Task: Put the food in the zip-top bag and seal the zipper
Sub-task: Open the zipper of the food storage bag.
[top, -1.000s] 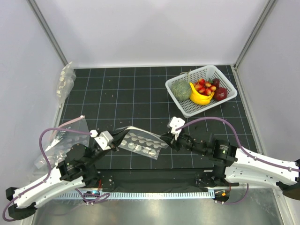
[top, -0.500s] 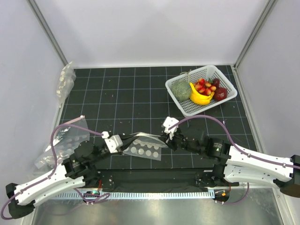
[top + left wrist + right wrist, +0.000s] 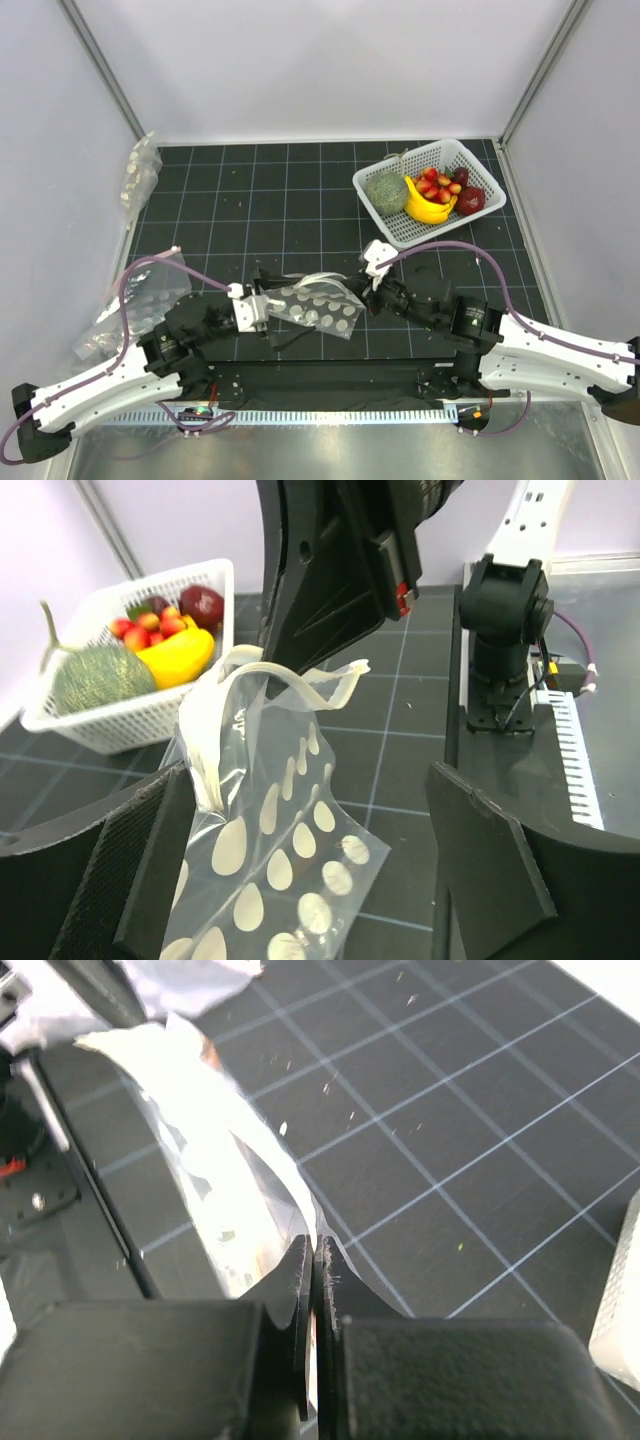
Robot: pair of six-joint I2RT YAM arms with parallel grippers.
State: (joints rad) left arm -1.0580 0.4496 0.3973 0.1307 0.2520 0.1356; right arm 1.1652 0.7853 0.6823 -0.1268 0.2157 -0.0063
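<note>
Clear plastic zip-top bag [image 3: 318,308]: your right gripper [image 3: 312,1252] pinches its edge; left gripper [image 3: 310,860] gapes empty. Grip the opposite lip, spread gently.

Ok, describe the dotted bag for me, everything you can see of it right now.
The zip-top bag is thin clear plastic printed with rows of white oval dots, crumpled and empty. It hangs tilted over the black gridded mat. Its thicker zipper strip curls at the top and looks unsealed. The right gripper pinches one edge, jaws shut; the left gripper flanks the other side, jaws open, not clamping. Whether its lower corner touches the mat is unclear.
</note>
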